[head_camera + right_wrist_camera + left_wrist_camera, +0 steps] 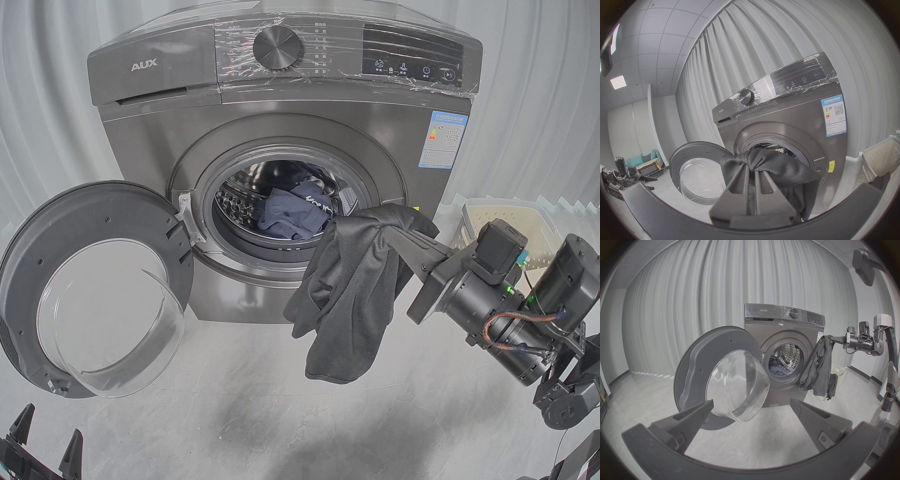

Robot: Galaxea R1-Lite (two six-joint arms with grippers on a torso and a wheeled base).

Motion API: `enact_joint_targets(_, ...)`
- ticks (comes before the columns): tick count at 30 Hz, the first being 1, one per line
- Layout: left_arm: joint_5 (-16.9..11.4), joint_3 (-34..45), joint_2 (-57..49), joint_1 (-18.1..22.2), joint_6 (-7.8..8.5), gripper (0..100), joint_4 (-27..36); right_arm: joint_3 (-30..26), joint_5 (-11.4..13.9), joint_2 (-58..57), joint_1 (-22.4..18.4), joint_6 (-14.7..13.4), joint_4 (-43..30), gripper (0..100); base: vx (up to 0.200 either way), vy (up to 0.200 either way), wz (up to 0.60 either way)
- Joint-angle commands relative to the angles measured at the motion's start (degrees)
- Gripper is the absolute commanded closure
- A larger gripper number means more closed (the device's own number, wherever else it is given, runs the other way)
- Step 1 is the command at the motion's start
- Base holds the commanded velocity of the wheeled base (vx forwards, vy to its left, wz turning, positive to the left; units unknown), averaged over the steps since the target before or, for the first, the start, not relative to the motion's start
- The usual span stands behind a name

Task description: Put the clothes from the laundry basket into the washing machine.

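Right now you're mid-transfer: your right gripper [389, 234] is clamped on the dark garment [350, 294], which hangs just outside the washing machine's drum opening [281, 200]. Next, I'd judge, push it well inside before letting go, since the low-hanging cloth could catch.

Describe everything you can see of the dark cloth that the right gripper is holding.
The dark grey fine-textured garment is bunched at its top, where the right gripper is shut on it. From there it hangs in long loose folds, outside the drum, in front of the right side of the open port of the grey washing machine. Its lower end appears to hang clear of the floor. Whether it brushes the machine's front cannot be told.
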State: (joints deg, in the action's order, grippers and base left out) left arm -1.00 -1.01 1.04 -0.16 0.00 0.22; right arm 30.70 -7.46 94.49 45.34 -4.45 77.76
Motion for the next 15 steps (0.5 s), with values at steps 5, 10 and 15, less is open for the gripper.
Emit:
enact_joint_targets(5, -1.99, -1.8, -0.25, -0.02, 0.18, 0, -3.21, 5.95, -0.1, 5.18, 4.15, -0.65, 0.72, 100, 0.0, 0.0, 0.0)
enact_joint_targets(10, -8.14, -9.71, 10.74, -0.72, 0.97, 0, -4.7, 11.84, -0.89, 9.13, 5.64, -0.74, 1.07, 100, 0.0, 0.0, 0.0)
enact_joint_targets(15, -18.69, -10.94, 23.13, -1.69, -0.44, 0, -7.34, 18.7, -0.63, 13.35, 6.96, -2.32, 2.39, 100, 0.0, 0.0, 0.0)
